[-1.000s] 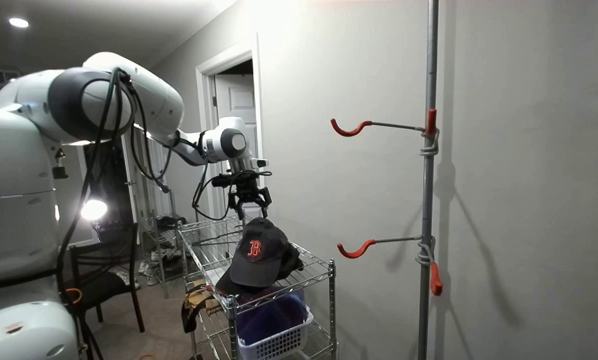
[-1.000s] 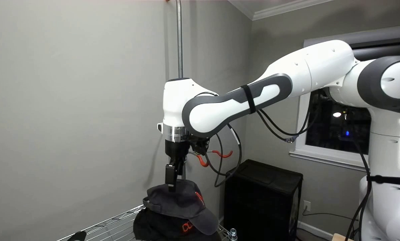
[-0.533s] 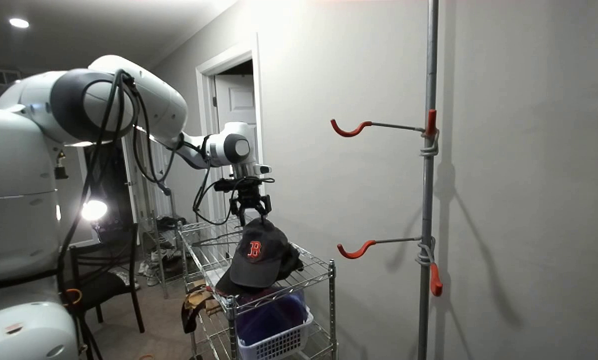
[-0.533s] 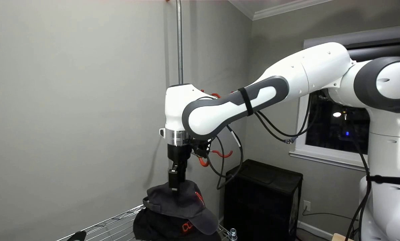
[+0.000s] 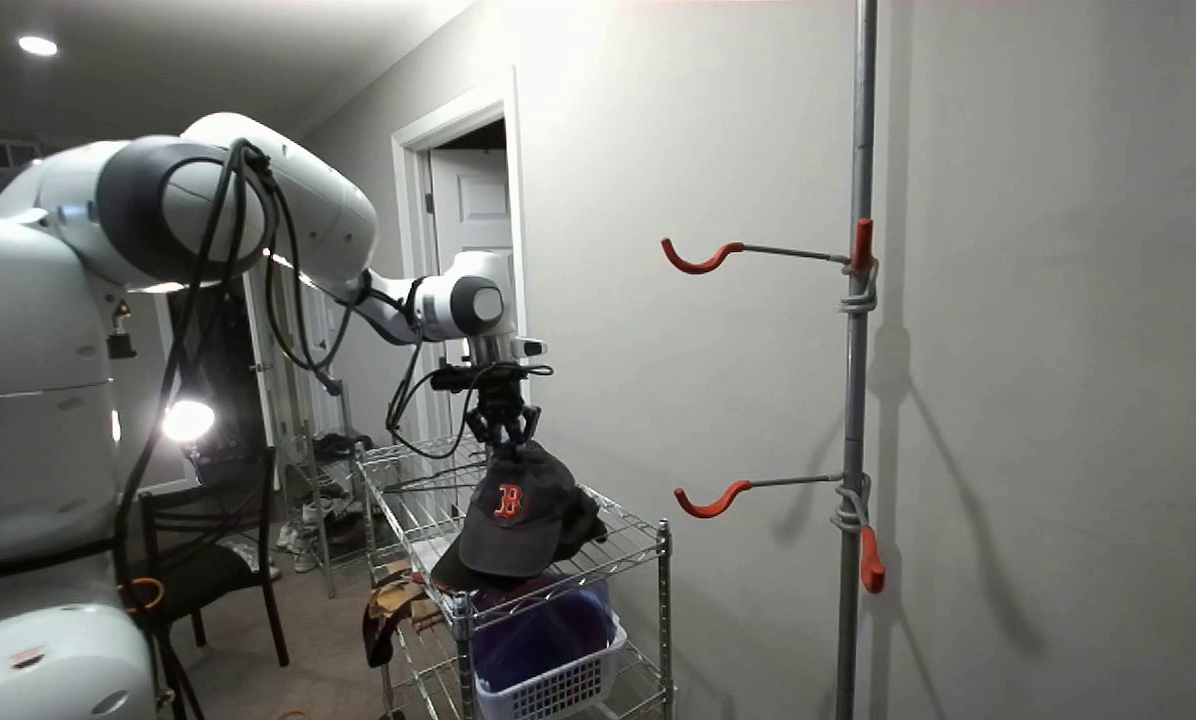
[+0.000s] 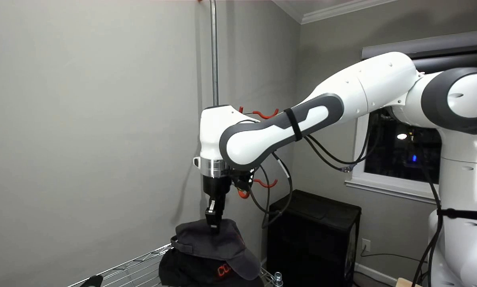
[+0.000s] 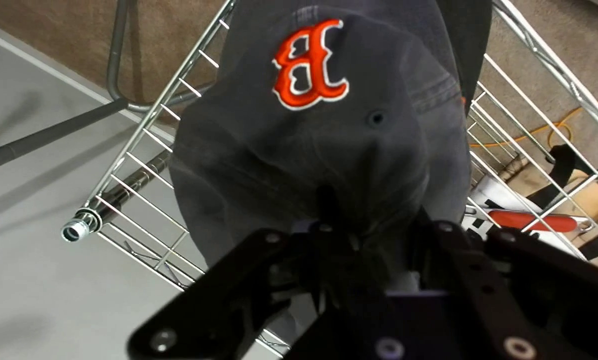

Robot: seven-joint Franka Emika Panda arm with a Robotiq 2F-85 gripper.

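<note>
A dark grey baseball cap (image 5: 518, 525) with a red B lies on the top shelf of a wire rack. It rests on a black cap (image 6: 192, 267) with orange lettering. My gripper (image 5: 507, 445) points down at the grey cap's crown, its fingertips touching the fabric in both exterior views. In the wrist view, the crown of the grey cap (image 7: 299, 145) folds toward the space between the fingers (image 7: 329, 200). Those fingers stand partly closed and still apart, with cloth between them. Dark shadow hides whether the cloth is pinched.
The wire rack (image 7: 151, 117) stands by the wall, with a white basket (image 5: 558, 690) on its lower shelf. A grey pole (image 5: 855, 400) carries red hooks (image 5: 715, 505) beside it. A black box (image 6: 314, 231) and a chair (image 5: 208, 560) stand farther off.
The arm has come down onto the grey cap. The fingers, wide apart one second ago, have drawn much closer together, and the crown is now slightly pressed out of shape.
</note>
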